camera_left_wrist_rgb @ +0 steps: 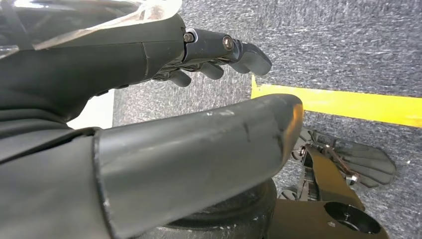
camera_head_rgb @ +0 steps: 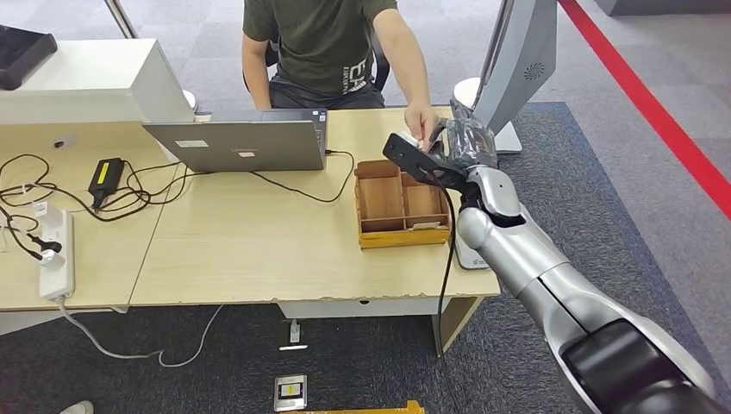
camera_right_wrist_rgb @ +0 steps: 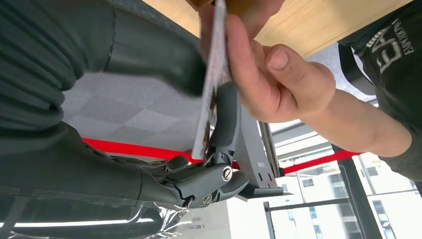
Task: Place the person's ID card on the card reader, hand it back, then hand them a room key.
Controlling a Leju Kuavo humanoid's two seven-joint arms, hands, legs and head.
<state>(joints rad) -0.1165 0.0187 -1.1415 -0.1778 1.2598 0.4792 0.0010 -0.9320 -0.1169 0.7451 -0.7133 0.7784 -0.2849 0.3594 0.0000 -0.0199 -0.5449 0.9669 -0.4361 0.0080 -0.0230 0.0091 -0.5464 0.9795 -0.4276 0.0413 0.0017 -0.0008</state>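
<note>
Down by my side, my dark, smooth left hand [camera_left_wrist_rgb: 219, 52] hangs over grey carpet, fingers loosely apart, holding nothing. Farther out, beyond the partitioned wooden tray [camera_head_rgb: 402, 205] at the table's far right edge, my right hand [camera_head_rgb: 431, 151] is open around a thin flat card [camera_right_wrist_rgb: 211, 74], seen edge-on, while the person's hand [camera_right_wrist_rgb: 271, 74] grips it.

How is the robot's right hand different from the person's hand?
The right hand is dark grey with visible screws; the person's hand is bare skin. The right hand comes off a silver arm; the person's hand comes off a bare forearm below a dark T-shirt sleeve. Only the person's hand holds the card, above the desk's far right corner.
</note>
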